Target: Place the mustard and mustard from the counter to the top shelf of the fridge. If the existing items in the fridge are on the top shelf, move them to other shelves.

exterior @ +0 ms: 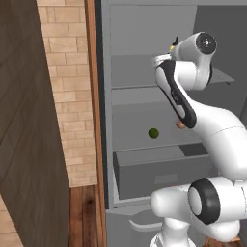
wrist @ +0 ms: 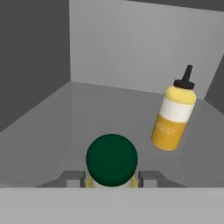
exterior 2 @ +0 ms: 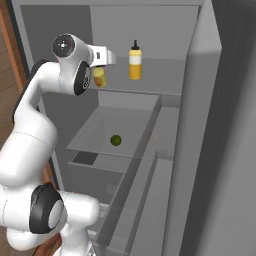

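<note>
Two mustard bottles on fridge [exterior 2: 210, 125] top shelf [exterior 2: 150, 85]: slim bottle [exterior 2: 135, 61] right and further back, squat bottle [exterior 2: 100, 76] left in gripper [wrist: 112, 177]. Ball [exterior 2: 116, 140] on the shelf below.

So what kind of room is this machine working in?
Most likely a kitchen: an open fridge with grey shelves, a mustard bottle standing on the top one, and a brick wall beside it.
</note>
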Motion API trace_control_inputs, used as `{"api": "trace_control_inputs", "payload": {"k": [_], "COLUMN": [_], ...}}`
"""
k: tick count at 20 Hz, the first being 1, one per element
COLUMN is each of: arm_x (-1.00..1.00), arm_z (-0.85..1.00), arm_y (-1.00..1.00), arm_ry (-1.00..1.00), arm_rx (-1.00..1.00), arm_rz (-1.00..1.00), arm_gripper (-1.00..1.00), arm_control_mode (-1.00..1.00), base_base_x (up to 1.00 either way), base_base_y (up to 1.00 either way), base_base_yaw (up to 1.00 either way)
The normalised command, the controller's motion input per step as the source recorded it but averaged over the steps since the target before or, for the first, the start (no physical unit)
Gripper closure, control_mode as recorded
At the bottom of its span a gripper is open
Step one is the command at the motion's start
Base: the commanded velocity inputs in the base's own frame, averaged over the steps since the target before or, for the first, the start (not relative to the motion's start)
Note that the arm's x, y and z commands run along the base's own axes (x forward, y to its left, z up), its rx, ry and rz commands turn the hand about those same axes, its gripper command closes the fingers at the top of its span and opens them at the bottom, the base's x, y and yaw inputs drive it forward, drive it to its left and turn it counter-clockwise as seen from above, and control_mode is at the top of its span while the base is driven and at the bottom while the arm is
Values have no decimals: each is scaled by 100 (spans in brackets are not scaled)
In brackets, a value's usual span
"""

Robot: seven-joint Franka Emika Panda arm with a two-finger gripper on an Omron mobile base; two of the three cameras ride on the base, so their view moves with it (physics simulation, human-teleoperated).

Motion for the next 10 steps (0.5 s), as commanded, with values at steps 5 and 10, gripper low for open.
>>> {"api": "trace_control_inputs", "payload": {"k": [5,10], "arm_x": [45,36], "arm_z": [-2,-26], "arm_y": [15,0], "arm_ry": [0,0], "arm_rx": [0,0], "arm_rz": [0,0], "arm_gripper": [100,100], "arm_control_mode": [-100,-100], "base_base_x": [0,0], "base_base_y": [0,0], "base_base_yaw": [0,0]}}
